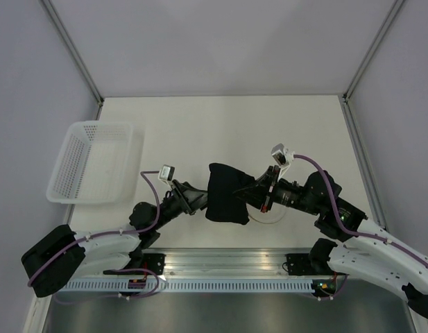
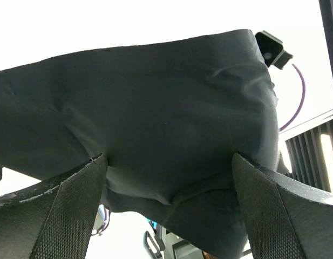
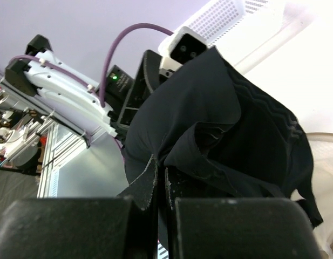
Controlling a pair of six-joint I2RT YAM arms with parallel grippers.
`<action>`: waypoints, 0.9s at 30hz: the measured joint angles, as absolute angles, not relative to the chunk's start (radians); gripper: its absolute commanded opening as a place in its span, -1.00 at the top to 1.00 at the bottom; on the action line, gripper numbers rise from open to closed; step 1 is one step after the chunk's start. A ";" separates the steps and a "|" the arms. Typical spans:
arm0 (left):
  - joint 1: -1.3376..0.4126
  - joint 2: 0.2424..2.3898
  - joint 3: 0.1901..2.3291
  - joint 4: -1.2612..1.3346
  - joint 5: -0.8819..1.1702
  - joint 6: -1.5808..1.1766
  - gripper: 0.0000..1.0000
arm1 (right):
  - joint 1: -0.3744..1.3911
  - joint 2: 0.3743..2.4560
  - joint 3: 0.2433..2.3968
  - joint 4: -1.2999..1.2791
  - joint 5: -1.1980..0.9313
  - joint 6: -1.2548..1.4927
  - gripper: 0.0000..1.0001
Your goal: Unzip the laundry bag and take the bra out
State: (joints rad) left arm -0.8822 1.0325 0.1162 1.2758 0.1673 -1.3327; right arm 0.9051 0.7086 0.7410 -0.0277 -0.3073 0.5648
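Observation:
The black bra (image 1: 224,194) hangs in the air between my two grippers, over the near middle of the table. My right gripper (image 1: 250,191) is shut on a fold at its right edge; in the right wrist view the fingertips (image 3: 166,170) pinch the dark cloth (image 3: 236,135). My left gripper (image 1: 200,201) is at the bra's left edge with its jaws wide apart; the cloth (image 2: 166,118) fills the left wrist view in front of the gripper (image 2: 169,159). The laundry bag (image 1: 269,219) lies on the table under my right gripper, mostly hidden; its pale mesh and tan rim show in the right wrist view (image 3: 325,162).
A white perforated plastic basket (image 1: 96,163) stands at the table's left side, and also shows in the right wrist view (image 3: 220,16). The metal rail with the arm bases (image 1: 227,267) runs along the near edge.

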 measured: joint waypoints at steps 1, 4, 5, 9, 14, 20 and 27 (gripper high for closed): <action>-0.882 1.029 0.116 1.276 0.167 -1.332 -0.99 | 0.905 0.708 0.741 -0.037 -0.297 0.562 0.99; -0.882 0.993 0.116 1.274 0.166 -1.332 -0.99 | 0.905 0.691 0.730 -0.060 -0.263 0.555 0.99; -0.882 0.976 0.117 1.274 0.167 -1.330 -0.99 | 0.905 0.684 0.727 -0.068 -0.256 0.553 0.99; -0.882 0.894 0.136 1.267 0.185 -1.308 -0.99 | 0.905 0.645 0.725 -0.099 -0.230 0.540 0.99; -0.882 0.741 0.206 1.187 0.203 -1.239 -0.99 | 0.905 0.600 0.733 -0.136 -0.207 0.519 0.99; -0.882 0.677 0.231 1.099 0.213 -1.181 -0.99 | 0.904 0.628 0.738 -0.120 -0.220 0.516 0.99; -0.884 0.669 0.339 0.759 0.181 -1.089 -0.99 | 0.904 0.671 0.738 -0.102 -0.255 0.519 0.99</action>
State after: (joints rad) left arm -0.8841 0.6685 0.3386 0.7593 0.1810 -1.0889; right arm 0.9039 0.6708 0.7383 -0.1020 -0.2554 0.5186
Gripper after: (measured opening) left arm 0.993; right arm 0.020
